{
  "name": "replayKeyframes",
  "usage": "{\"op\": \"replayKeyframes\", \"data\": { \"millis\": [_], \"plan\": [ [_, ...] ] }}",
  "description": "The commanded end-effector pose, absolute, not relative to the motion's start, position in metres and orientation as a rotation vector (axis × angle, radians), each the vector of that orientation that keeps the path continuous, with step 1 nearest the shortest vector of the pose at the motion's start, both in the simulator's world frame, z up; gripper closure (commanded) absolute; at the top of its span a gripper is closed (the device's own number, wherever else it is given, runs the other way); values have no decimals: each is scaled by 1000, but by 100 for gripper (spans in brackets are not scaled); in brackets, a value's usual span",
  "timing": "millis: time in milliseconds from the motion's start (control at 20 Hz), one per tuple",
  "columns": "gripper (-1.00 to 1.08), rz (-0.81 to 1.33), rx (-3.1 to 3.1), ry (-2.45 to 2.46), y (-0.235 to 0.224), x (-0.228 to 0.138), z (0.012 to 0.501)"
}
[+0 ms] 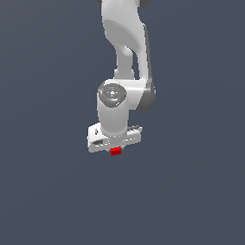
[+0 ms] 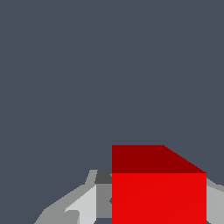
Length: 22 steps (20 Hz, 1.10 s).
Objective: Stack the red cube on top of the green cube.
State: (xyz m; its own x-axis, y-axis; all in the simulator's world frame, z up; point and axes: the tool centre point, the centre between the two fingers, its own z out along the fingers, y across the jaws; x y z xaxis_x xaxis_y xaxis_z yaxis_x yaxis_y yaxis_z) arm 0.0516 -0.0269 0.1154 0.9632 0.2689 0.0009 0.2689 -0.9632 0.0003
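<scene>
A small, flat-shaded red cube [image 1: 115, 152] with sharp edges is clamped between the gripper [image 1: 115, 150] fingers [image 2: 89, 205], which are smooth and grey-white. The glossy white arm [image 1: 124, 44] is held vertically, wrist pointed down over the plain grey floor [image 1: 42, 191].

Overall light: even and flat in both views; the slate-grey ground carries no visible cast shadow
My arm [image 1: 124, 54]: bright white on the side toward the exterior view's left; shaded to dark grey along the exterior view's right; so light seems to fall from the left and front
Joint cap [image 1: 112, 94]: small mottled highlights; no harsh glare
Red cube [image 2: 158, 192]: one face vivid, the adjoining face darker red; edges crisp
Sharpness: no blur or edge distortion; jagged, coarse rendered outlines; wrist view blocky at close range
</scene>
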Motion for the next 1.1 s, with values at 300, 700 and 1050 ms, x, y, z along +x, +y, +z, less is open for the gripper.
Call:
{"op": "replayKeyframes", "data": {
  "millis": [300,700,1050],
  "plan": [
    [108,1,3112,426,-28,50,118],
    [108,1,3112,426,-41,30,109],
    [108,1,3112,426,-64,-7,93]
  ]
}}
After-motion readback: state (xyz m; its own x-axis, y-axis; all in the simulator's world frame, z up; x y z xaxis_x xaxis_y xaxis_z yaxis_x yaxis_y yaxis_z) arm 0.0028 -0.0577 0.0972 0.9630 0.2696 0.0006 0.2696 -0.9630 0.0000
